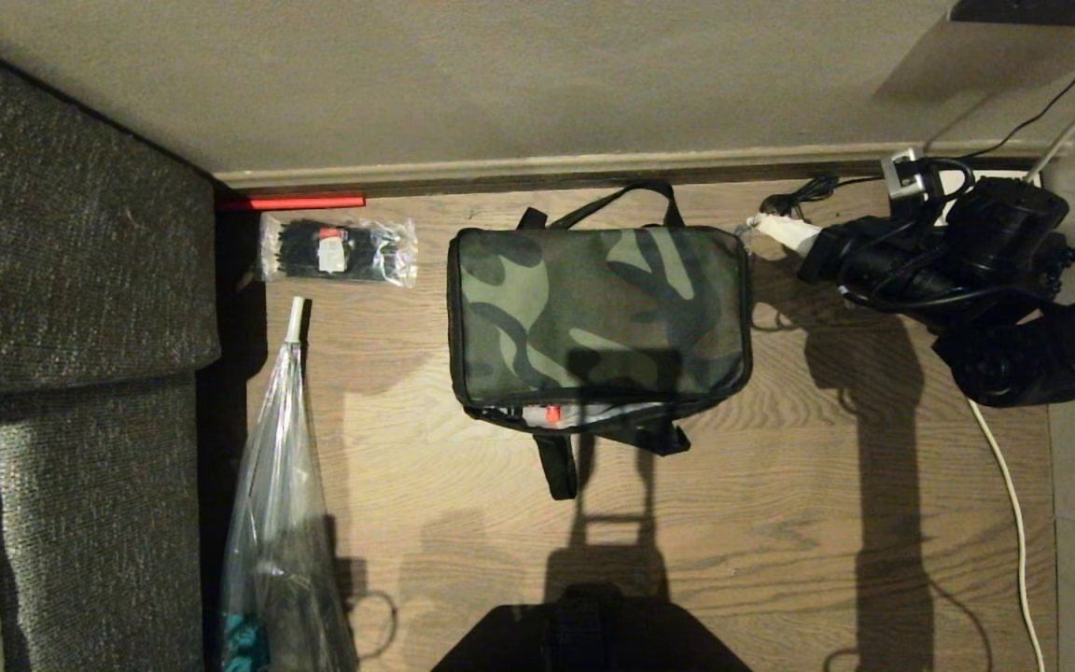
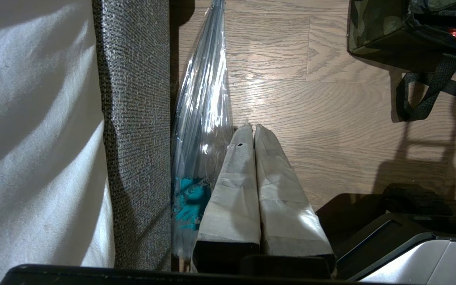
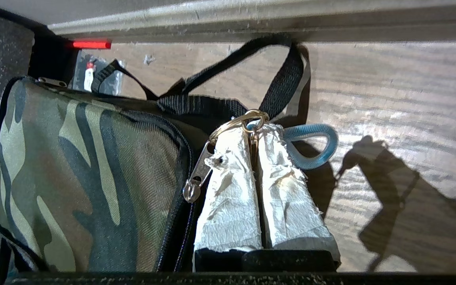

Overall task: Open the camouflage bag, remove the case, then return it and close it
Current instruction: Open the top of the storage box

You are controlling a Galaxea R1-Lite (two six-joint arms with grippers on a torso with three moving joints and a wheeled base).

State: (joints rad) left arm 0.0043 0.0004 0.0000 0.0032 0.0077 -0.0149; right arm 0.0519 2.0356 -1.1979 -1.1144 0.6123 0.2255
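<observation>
One soft, light camouflage bag (image 1: pixel 598 313) lies on the floor (image 1: pixel 780 523) — best worked by its zipper ring (image 3: pixel 255 117), which is pinched in the closed right gripper (image 1: pixel 766 227) at the bag's corner; the left gripper (image 2: pixel 252 130), closed and empty, is parked well aside

A: Is it bright?
B: Kind of dim and warm. Long dark shadows lie on the wood floor (image 1: pixel 780 523).
A: Any shine?
B: Yes, the clear plastic bag (image 2: pixel 204 99) glares white. Nothing looks blurry.
</observation>
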